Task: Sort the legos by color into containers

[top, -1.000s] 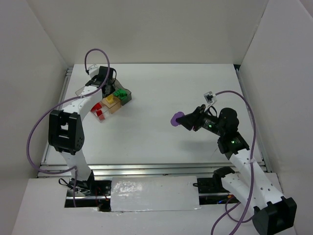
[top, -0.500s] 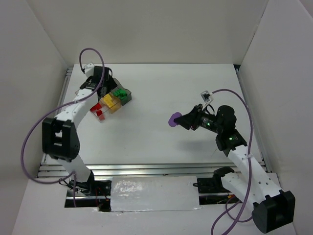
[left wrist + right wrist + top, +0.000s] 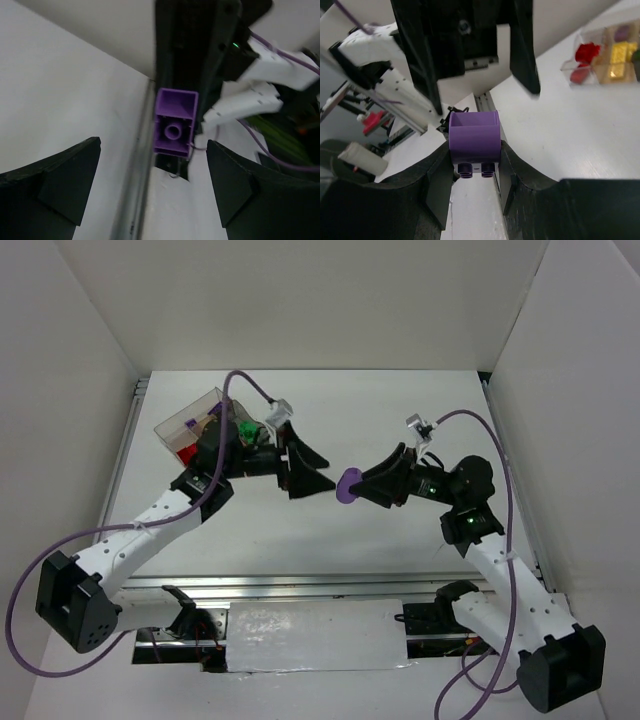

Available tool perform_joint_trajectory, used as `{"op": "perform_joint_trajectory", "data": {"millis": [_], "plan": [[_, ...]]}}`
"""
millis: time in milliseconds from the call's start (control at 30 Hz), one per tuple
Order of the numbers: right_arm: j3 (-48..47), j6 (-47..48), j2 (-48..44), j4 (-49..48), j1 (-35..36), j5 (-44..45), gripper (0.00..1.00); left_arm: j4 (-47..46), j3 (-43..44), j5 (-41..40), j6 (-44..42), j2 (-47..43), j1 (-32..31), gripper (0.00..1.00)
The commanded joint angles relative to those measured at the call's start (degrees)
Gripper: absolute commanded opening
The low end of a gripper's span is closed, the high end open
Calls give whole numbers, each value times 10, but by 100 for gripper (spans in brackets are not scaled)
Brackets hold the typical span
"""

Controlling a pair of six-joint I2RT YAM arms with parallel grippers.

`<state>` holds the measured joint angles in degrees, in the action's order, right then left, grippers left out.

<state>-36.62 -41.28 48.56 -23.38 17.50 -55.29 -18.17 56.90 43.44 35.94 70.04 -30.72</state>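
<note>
My right gripper is shut on a purple lego and holds it above the middle of the table. My left gripper is open and points straight at that lego, a short gap away, with nothing between its fingers. At the back left sits the clear tray of containers, partly hidden by the left arm. Red legos, a green one, yellow ones and a purple one lie in its compartments.
White walls close in the table on three sides. An aluminium rail runs along the near edge by the arm bases. Purple cables loop off both arms.
The left gripper left the tray, swung right to the table's middle and opened, now facing the purple lego. The right gripper edged left, still gripping the lego.
</note>
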Motion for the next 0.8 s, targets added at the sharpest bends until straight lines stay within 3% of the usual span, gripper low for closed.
{"op": "perform_joint_trajectory", "data": {"millis": [0,167,333,467,533,667,767], "plan": [[-14,-1,-41,-107,14,-47,0,-89,10,119,-13,5,-46,99],[-4,3,-72,-107,17,-35,0,-176,-7,159,34,13,-79,99],[-5,-17,-65,-133,19,-43,0,-123,18,135,3,31,-107,94],[-6,-7,-59,-123,23,-36,0,-161,23,141,30,49,-116,89],[-8,9,-60,-108,24,-21,0,-164,29,140,31,53,-120,83],[-8,37,-63,-70,25,-5,0,-153,33,126,19,49,-122,59],[-6,44,-64,-57,25,2,0,-121,37,111,-3,43,-122,55]]}}
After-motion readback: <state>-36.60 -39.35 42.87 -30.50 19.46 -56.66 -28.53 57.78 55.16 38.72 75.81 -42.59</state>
